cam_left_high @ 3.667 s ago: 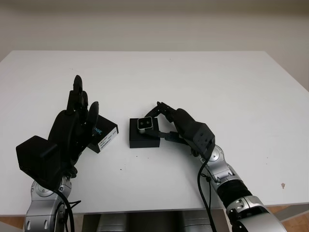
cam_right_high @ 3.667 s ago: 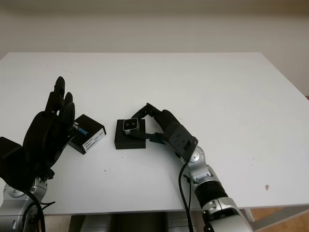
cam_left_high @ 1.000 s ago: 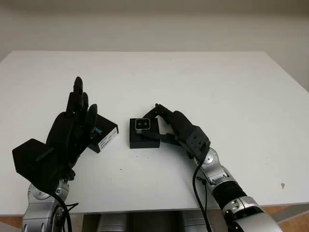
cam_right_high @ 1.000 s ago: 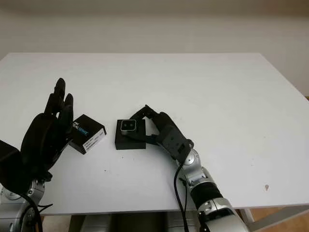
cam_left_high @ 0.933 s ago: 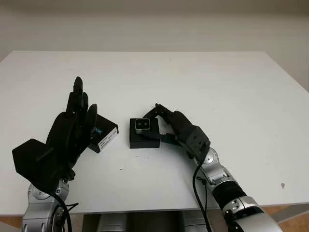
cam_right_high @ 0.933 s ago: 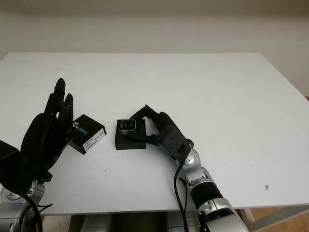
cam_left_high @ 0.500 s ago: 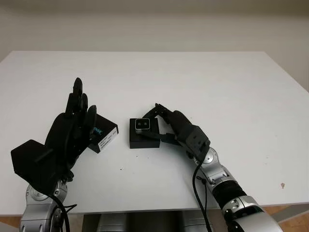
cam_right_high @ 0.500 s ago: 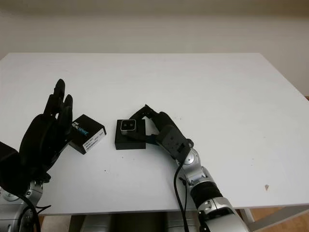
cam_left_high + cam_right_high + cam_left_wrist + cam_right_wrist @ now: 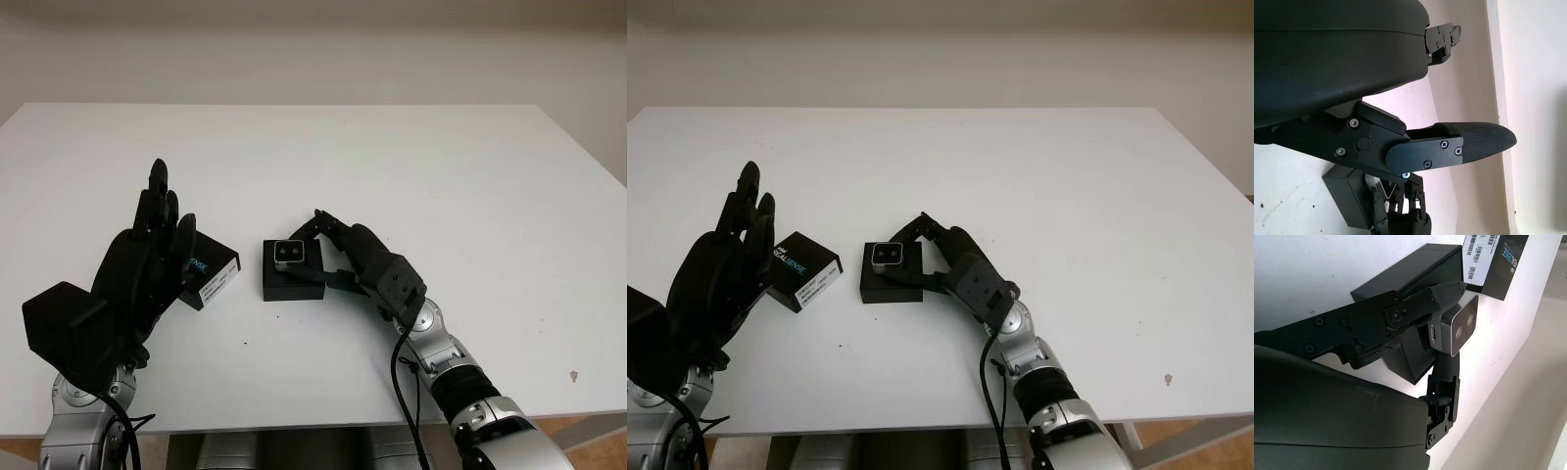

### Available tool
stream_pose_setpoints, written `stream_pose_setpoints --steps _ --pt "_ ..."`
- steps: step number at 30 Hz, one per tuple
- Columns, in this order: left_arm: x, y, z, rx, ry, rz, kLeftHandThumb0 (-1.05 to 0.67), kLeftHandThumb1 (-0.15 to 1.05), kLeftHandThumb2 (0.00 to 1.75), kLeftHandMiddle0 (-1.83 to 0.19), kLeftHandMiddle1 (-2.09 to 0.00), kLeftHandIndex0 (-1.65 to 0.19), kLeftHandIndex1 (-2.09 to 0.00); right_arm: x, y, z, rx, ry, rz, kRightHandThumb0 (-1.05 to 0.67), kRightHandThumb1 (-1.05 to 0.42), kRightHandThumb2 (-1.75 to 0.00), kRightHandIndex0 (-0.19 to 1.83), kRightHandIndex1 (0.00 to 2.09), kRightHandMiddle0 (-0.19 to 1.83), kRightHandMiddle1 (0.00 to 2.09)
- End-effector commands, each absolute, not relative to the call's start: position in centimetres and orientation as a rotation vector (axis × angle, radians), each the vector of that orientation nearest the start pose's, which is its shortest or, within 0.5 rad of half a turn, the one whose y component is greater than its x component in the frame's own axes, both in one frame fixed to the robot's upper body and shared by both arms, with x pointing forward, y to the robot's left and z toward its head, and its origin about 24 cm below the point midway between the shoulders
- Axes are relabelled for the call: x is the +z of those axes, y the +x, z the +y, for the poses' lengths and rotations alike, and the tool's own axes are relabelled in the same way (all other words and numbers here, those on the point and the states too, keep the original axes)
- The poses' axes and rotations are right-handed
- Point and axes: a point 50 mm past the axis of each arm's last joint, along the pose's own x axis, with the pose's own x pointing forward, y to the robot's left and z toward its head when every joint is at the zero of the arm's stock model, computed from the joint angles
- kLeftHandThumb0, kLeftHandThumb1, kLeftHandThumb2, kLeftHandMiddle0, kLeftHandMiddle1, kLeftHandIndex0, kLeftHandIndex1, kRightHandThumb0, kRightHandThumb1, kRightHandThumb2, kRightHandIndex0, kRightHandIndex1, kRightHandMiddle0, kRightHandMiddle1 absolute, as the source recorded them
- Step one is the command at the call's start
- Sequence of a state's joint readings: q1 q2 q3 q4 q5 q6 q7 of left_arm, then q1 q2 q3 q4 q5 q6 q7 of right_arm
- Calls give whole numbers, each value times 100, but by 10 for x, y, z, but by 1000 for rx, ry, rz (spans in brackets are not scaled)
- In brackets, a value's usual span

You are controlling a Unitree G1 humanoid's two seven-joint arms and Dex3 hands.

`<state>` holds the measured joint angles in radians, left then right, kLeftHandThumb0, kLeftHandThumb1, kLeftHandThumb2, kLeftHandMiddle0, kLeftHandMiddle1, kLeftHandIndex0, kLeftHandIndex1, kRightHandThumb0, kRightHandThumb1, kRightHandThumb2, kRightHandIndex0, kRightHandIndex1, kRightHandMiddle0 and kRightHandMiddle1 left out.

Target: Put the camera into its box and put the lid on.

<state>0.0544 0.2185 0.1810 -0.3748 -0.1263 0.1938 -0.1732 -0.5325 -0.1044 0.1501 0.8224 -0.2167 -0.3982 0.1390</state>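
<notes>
Little has shifted over the last few seconds: our right arm has edged leftward toward the box, and the camera has settled lower against it, while the left side looks unchanged. Working from the left, our left hand hovers upright at the near left of the white table, released and holding nothing, just beside the lid, a black piece with a printed label that lies flat on the table. Right of the lid, with a strip of bare table between them, sits the black box. The small silver camera is at the box's top, lens side up, and our right hand is clenched around it, fingers pinching its sides from the right. We judge the first step to be in hand: seating the camera in the box. Whether it is fully bedded we cannot tell. Next we would need to press it level, let go, draw the right hand clear, then fetch the lid and align it squarely over the box.
</notes>
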Motion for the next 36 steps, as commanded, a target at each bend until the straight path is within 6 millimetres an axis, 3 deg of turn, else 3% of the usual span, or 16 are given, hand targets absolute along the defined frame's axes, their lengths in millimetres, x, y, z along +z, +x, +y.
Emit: stream_pose_setpoints --steps 1,36 --pt "116 234 211 -40 139 -165 -84 105 57 19 0 19 0 34 333 -104 442 -417 -74 -51 -105 -13 4 6 33 153" --pt "117 233 213 -45 149 -167 -83 105 58 19 0 19 0 33 333 -107 422 -421 -76 -52 -105 -15 3 5 32 155"
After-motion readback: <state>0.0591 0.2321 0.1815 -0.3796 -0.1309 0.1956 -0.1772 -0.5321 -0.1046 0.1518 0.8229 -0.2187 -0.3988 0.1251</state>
